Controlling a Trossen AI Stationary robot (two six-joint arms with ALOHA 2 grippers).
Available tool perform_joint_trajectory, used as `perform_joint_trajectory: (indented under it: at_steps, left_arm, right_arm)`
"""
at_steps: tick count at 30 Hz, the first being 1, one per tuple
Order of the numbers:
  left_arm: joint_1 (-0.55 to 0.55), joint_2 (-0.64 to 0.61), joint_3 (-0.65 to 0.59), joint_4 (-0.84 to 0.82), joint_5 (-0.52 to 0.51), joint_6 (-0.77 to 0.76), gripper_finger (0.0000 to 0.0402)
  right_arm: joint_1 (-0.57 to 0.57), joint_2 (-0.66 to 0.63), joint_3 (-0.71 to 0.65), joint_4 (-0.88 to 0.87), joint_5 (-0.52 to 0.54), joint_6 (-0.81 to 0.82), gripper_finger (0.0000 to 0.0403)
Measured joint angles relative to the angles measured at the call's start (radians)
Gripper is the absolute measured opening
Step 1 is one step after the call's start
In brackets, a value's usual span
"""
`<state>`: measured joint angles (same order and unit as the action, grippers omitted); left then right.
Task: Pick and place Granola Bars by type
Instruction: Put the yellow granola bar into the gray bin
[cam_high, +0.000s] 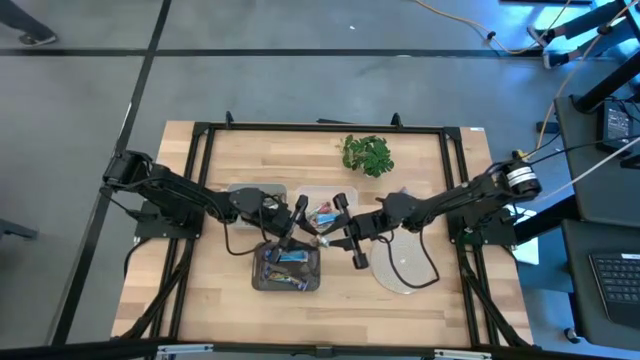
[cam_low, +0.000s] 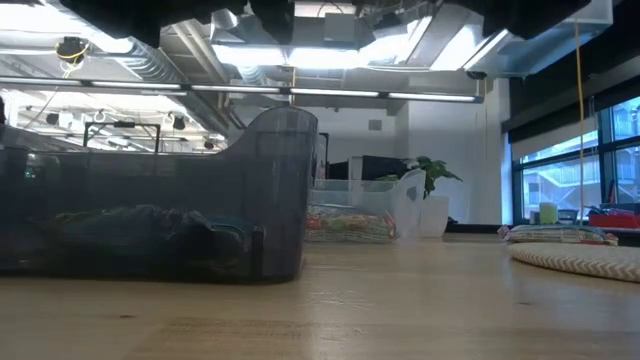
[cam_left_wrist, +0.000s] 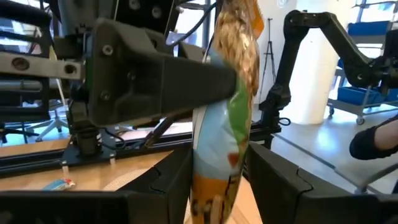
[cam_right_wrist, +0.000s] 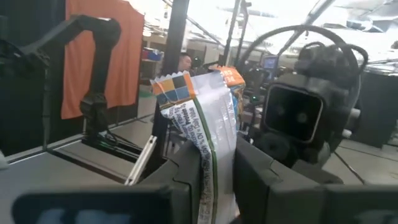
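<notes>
One granola bar (cam_high: 322, 238), its wrapper orange, green and pale blue, is held in the air between both grippers over the middle of the table. My left gripper (cam_left_wrist: 217, 177) comes from the left and my right gripper (cam_right_wrist: 214, 171) from the right; the right is shut on the bar, the left is still closing on it. More bars lie in the dark bin (cam_high: 287, 268) at the near side. Others lie in a clear bin (cam_high: 325, 208) behind it. In the high view the grippers (cam_high: 303, 222) (cam_high: 346, 232) face each other above the bins. My left gripper is still closing on the granola bar between its two fingers at one end (cam_left_wrist: 214, 186), coming level from the table's left. The bar stands lengthwise out of the fingers, lifted clear. My right gripper pinches the same bar farther along (cam_left_wrist: 231, 87), coming level from the table's right. The checkered end of the wrapper (cam_right_wrist: 177, 84) sticks out past its fingers.
A second clear bin (cam_high: 258, 195) stands left of the first. A green leafy bunch (cam_high: 367, 153) sits near the far edge, and a round pale woven mat (cam_high: 405, 262) lies at the near right. A black frame (cam_high: 300, 127) borders the wooden table.
</notes>
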<state>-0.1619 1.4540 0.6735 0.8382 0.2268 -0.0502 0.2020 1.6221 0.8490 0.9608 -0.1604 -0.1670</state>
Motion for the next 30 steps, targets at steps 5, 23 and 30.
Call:
perform_joint_trajectory:
  at_steps: [5,23,30]
  left_arm:
    - [0.001,0.0,0.0,-0.004,0.026,0.0,0.0143]
    - [0.001,0.0,0.0,-0.008,0.082,0.011,0.0076]
    - [-0.001,0.0,0.001,-0.018,0.091,0.01,0.0069]
  right_arm:
    - [-0.007,0.031,0.0,0.041,0.007,-0.003,0.0077]
    - [-0.017,0.032,0.0,0.043,-0.015,0.003,0.0077]
    - [-0.02,0.032,0.001,0.016,-0.099,0.085,0.0095]
